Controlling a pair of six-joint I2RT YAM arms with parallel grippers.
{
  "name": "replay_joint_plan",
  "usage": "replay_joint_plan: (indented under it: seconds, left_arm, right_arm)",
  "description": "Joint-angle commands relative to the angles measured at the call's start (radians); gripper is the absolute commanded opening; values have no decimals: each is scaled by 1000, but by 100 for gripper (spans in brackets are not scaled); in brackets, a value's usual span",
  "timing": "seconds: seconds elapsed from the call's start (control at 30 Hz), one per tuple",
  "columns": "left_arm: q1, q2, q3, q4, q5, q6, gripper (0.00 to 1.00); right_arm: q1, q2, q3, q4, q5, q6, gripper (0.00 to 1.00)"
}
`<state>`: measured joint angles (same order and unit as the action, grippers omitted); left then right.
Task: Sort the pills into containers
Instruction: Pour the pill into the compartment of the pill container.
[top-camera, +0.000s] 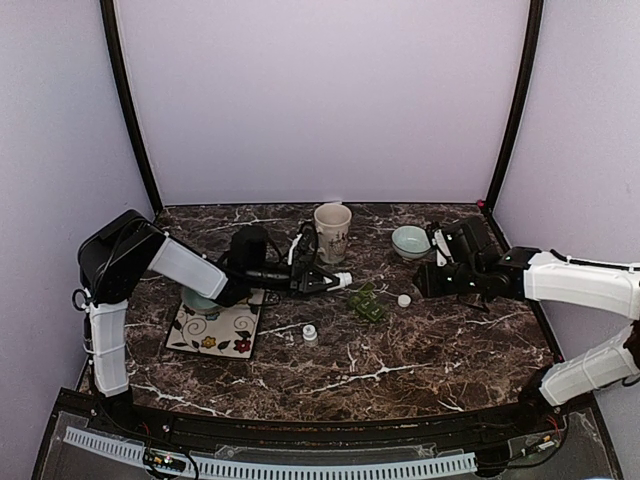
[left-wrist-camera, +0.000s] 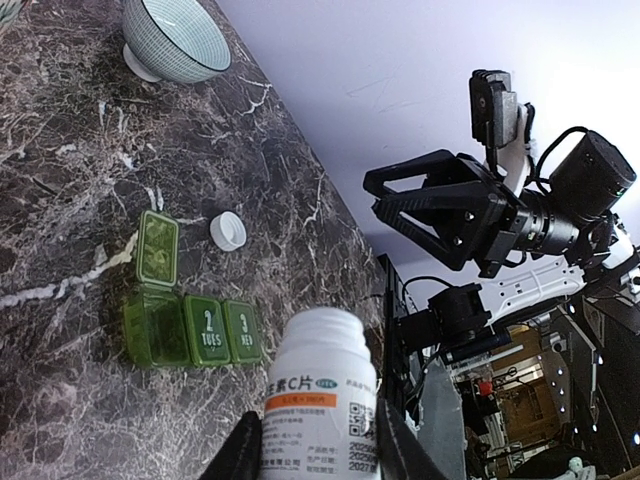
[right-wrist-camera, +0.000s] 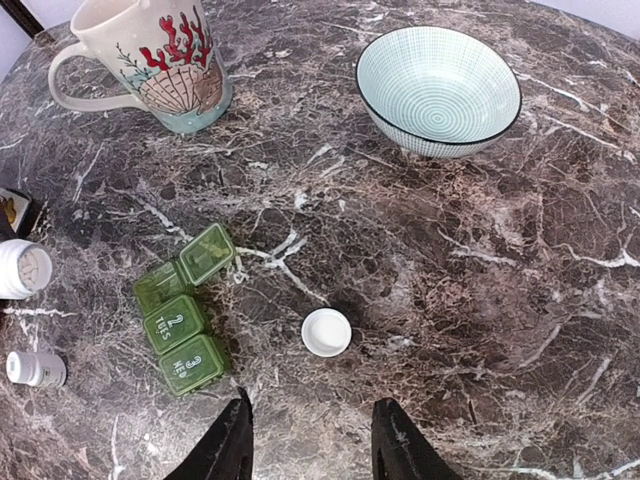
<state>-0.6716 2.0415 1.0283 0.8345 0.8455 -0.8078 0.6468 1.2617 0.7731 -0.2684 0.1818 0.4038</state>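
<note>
The green pill box (right-wrist-camera: 185, 320) lies flat on the marble table (right-wrist-camera: 520, 300), its end lid flipped back and the two marked 2 and 3 shut, so one well looks ready for filling. Just beside it, on the left arm's side, the left gripper (left-wrist-camera: 320, 445) clamps an uncapped white bottle (left-wrist-camera: 320, 390) tipped mouth-first toward the box, I'd say for pouring. A loose white cap (right-wrist-camera: 326, 332) lies on the box's other side, and beyond it the right gripper (right-wrist-camera: 310, 450) hangs spread and empty.
</note>
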Motion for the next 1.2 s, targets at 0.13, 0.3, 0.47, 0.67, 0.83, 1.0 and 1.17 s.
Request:
replay_joint_plan:
  seconds: [0.13, 0.3, 0.47, 0.67, 0.83, 1.0, 1.17]
  left_arm:
    - [-14, 24, 42, 1, -45, 5, 0]
    - [-21, 36, 53, -24, -56, 14, 0]
    - [-25, 46, 62, -44, -62, 22, 0]
    - [-30, 55, 75, -75, -64, 38, 0]
    - [-35, 71, 93, -96, -60, 48, 0]
    - [-38, 83, 101, -104, -62, 52, 0]
    - [-42, 88, 103, -119, -66, 61, 0]
  right_arm:
    - [-6, -45, -12, 24, 19, 17, 40]
    - [-7, -50, -10, 23, 21, 18, 40]
    - [-8, -50, -7, 26, 21, 18, 40]
    - [-8, -51, -10, 31, 18, 21, 40]
    - [-8, -57, -13, 28, 18, 22, 40]
    - [-8, -62, -17, 26, 18, 24, 40]
    - [-8, -64, -19, 25, 16, 26, 40]
